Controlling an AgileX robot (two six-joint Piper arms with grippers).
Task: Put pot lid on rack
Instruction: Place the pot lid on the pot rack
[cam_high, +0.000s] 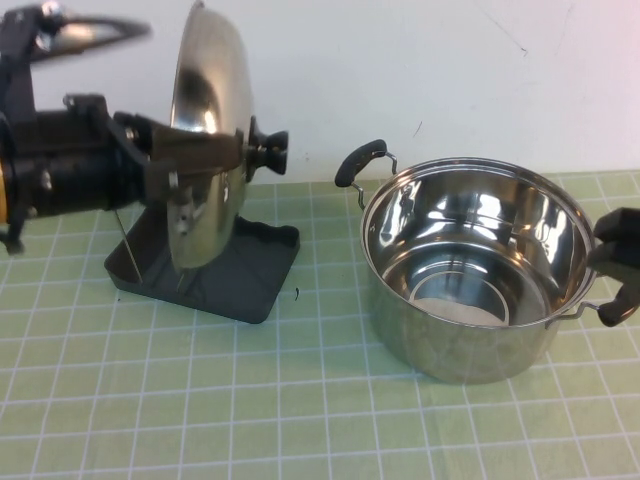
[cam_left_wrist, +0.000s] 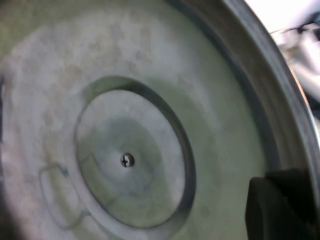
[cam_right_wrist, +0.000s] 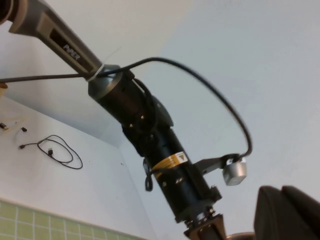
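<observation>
The pot lid (cam_high: 208, 95) stands on edge, its black knob (cam_high: 268, 150) pointing right toward the pot. My left gripper (cam_high: 222, 150) is shut on the lid at its rim and holds it over the rack (cam_high: 240, 275). I cannot tell whether the lid's lower edge rests on the rack's tray. In the left wrist view the lid's shiny underside (cam_left_wrist: 125, 160) fills the frame, with one dark finger (cam_left_wrist: 280, 210) at its rim. My right gripper (cam_high: 622, 262) sits shut and empty, high above the table.
A deep steel pot (cam_high: 470, 300) with two black handles stands right of the rack on the green gridded mat (cam_high: 250, 400). A white wall runs behind. The right wrist view shows my left arm (cam_right_wrist: 165, 165) and its cable.
</observation>
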